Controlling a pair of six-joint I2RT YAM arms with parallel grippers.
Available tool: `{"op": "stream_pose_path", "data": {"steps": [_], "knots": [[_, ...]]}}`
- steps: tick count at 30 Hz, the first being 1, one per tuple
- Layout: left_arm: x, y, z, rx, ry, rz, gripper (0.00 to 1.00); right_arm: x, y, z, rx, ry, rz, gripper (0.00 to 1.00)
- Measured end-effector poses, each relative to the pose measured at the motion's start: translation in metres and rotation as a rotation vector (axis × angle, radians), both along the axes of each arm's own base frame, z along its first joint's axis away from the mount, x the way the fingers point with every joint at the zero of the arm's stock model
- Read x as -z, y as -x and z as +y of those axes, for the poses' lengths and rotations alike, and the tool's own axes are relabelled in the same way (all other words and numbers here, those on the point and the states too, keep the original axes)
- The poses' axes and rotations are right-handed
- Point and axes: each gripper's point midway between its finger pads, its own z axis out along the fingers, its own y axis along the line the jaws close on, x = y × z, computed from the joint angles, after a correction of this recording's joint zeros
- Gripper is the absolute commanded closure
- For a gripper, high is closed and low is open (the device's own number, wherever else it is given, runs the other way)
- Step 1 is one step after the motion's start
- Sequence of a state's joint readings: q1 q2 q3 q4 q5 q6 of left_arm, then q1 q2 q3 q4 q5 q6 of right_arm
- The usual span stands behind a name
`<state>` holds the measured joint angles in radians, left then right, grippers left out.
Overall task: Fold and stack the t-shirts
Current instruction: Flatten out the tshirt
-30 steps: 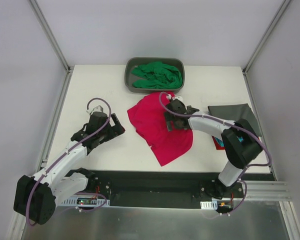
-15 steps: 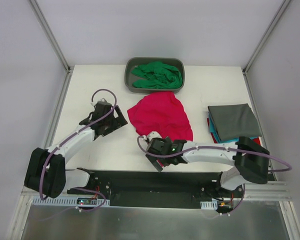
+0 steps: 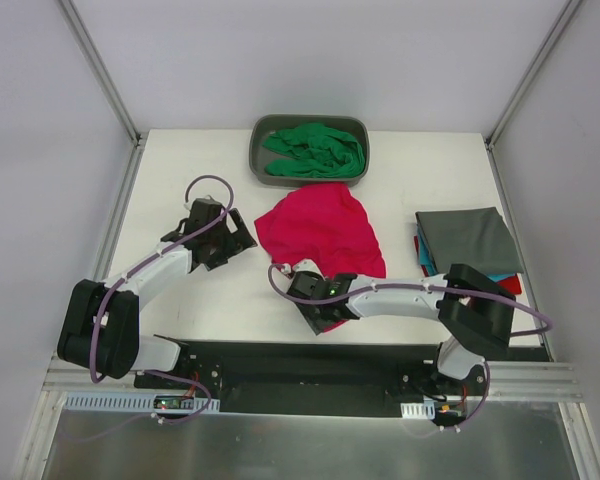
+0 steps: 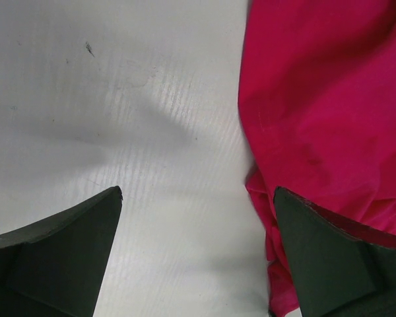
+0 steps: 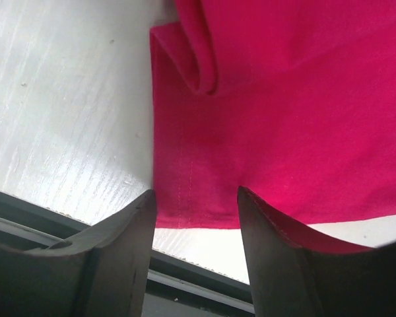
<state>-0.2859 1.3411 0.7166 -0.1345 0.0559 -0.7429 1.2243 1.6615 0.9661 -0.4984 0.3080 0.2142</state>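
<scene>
The crimson-pink fabric t-shirt (image 3: 320, 232) lies spread and unfolded at the centre of the white table (image 3: 180, 180), between the two arms. Over the last second the right gripper (image 3: 318, 308) has left the middle of this shirt and come down to its near hem, and its jaws have narrowed from full width to about half. The right wrist view shows the stitched hem corner lying flat between the two fingers, which stand apart and do not yet pinch it. The left gripper (image 3: 230, 238) has advanced to just beside the shirt's left edge; its jaws stand fully wide and hold nothing, one finger over the fabric margin. Judged from this, both arms are taking up grasp points for the first fold, which has not begun. A bright green fabric t-shirt (image 3: 315, 148) lies crumpled in the grey rounded plastic tub (image 3: 258, 160) at the far edge. A folded dark grey t-shirt (image 3: 468, 240) tops the stack at the right. From above, the right wrist covers most of the near hem. Collar and sleeves cannot be identified in any view. The lower stack layers show only as teal and red slivers. The left gripper's fingertips are clear of the table; whether the right gripper's touch it cannot be told.
</scene>
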Motion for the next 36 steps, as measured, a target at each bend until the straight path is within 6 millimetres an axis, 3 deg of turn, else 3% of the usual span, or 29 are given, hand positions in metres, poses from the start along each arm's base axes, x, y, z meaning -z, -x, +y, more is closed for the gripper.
{"op": "stream_pose_path", "data": {"steps": [5,10,11,15,20,25,36], "knots": [[0.0,0.0,0.0,-0.001,-0.001,-0.001,0.03,0.004,0.003,0.004,0.064,-0.075,0.035,0.67],[0.0,0.0,0.0,0.002,-0.001,-0.002,0.11,0.004,0.002,0.0,0.125,-0.131,0.017,0.97],[0.0,0.0,0.0,0.003,0.0,-0.001,0.12,0.004,0.0,-0.002,0.14,-0.139,0.013,0.99],[0.0,-0.004,-0.006,0.019,0.017,0.01,0.17,0.002,-0.002,-0.014,0.19,-0.171,0.002,0.99],[0.006,-0.012,-0.013,0.034,0.028,0.039,0.24,-0.008,-0.003,-0.053,0.229,-0.15,-0.041,0.99],[0.015,-0.032,-0.018,0.031,0.018,0.057,0.32,-0.029,-0.015,-0.062,0.25,-0.191,-0.106,0.99],[0.033,-0.087,-0.033,0.053,0.005,0.053,0.57,-0.026,-0.018,-0.082,0.276,-0.116,-0.125,0.99]]}}
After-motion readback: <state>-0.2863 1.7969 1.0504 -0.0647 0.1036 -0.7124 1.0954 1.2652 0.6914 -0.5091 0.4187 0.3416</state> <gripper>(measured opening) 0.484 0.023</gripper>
